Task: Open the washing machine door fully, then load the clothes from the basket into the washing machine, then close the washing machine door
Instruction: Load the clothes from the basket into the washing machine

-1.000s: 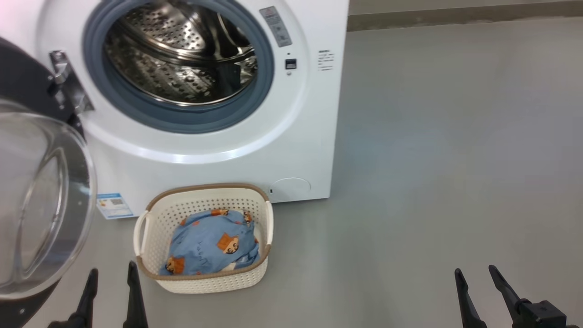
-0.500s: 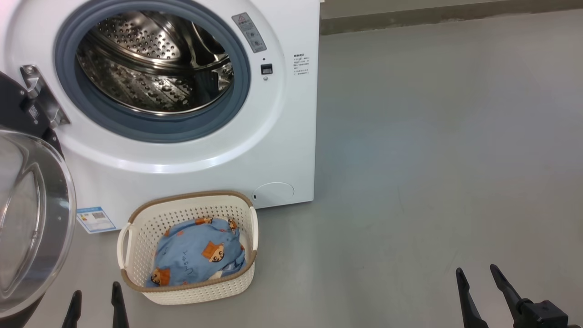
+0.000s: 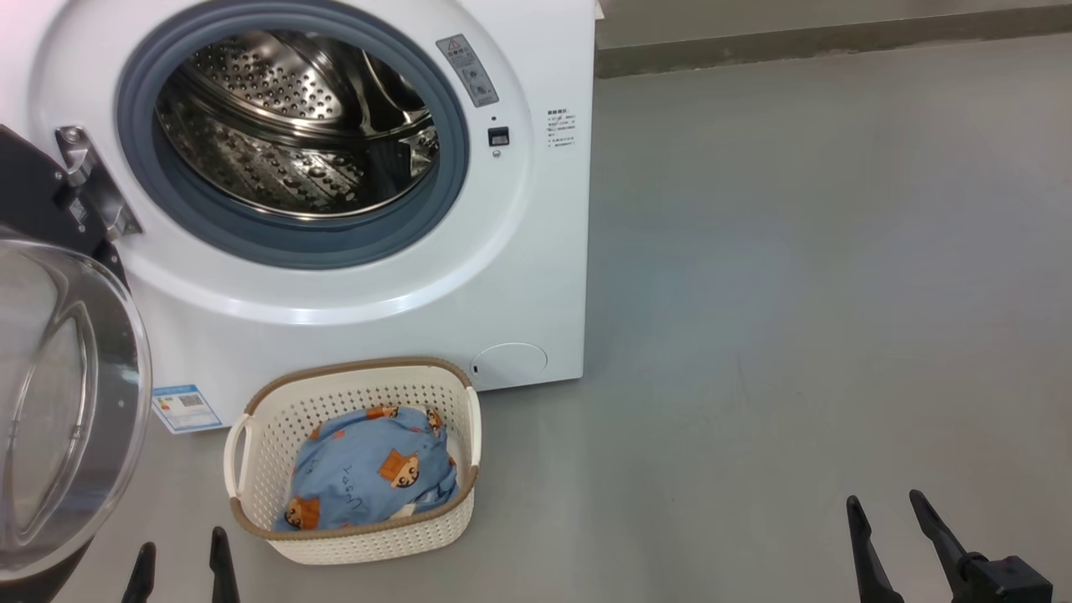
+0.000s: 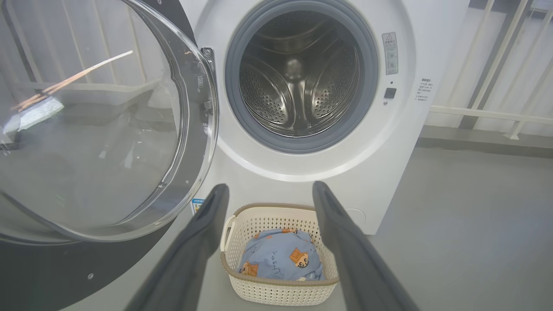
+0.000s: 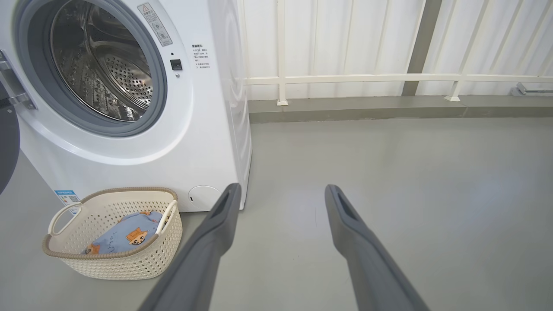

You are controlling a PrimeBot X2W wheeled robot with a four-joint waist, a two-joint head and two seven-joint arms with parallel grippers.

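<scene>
- While heaped in basket [image 3: 377, 544], near front of washing machine [image 3: 536, 251]: clothes [image 3: 368, 477].
- Swung wide at left: washing machine door [image 3: 75, 402].
- Spread wide, gripping nothing: left gripper [image 3: 182, 544], right gripper [image 3: 885, 500].

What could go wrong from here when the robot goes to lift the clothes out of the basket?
The open door hangs beside the left gripper, so a reach toward the basket might bump it. The basket stands free on the floor and could slide or tip if its rim gets caught. The clothes are bunched; a piece may slip out.
</scene>
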